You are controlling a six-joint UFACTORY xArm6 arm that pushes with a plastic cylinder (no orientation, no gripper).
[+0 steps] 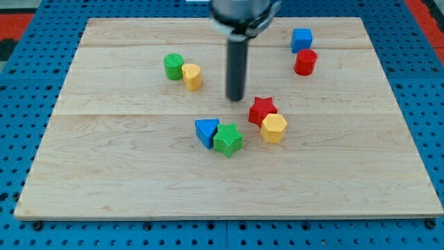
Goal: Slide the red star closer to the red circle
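With our tip [236, 98] just left of the red star [262, 110] near the desk [104, 173] centre, the red circle [305, 62] sits toward the top-right corner. We have no claw, just a rod. We'd push up-right.

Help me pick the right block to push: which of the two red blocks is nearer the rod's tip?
The red star, just right of my tip; the red circle sits farther off, below the blue cube.
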